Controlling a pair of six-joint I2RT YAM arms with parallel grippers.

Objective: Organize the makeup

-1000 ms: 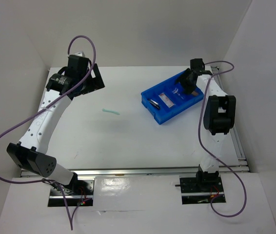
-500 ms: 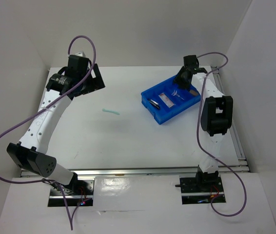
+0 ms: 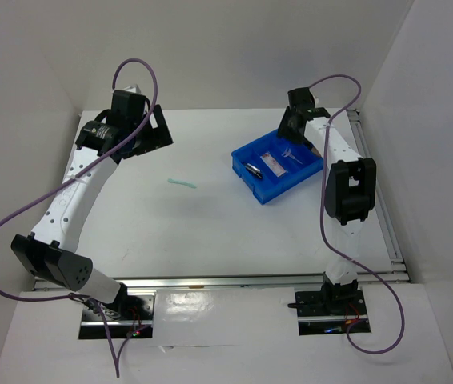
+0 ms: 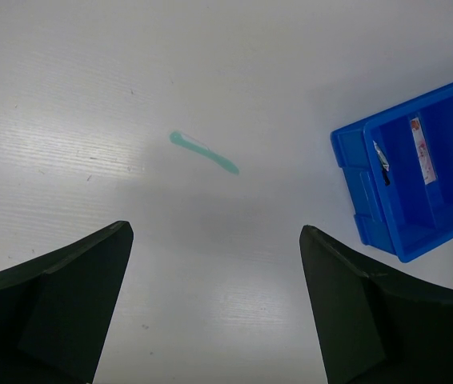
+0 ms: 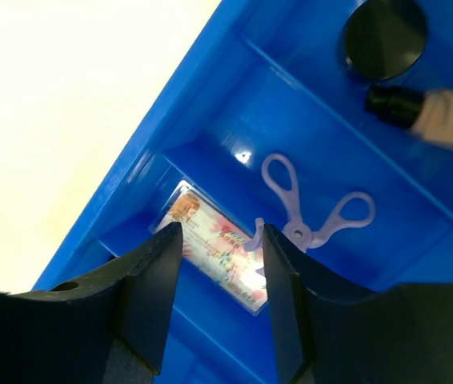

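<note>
Makeup mostly in the blue bin, one stick left out on the table

The mint-green stick (image 3: 182, 183) lies alone on the white table (image 3: 210, 232), left of the blue bin (image 3: 248, 182) and well apart from it. In the bin, the slim black tube (image 3: 253, 170) fills the left lane. Right of it lie the clear pinkish packet (image 5: 210, 244), its printed label too small to read, and the purple looped piece (image 5: 298, 234) just beside it. Past a divider sit the round black pot (image 5: 385, 36) and the tan cylinder with black end (image 5: 442, 118). The right gripper (image 5: 220, 232) hangs over the packet, fingers apart and empty. The left gripper (image 4: 214, 230) hovers at the far left, fingers wide apart.
</note>
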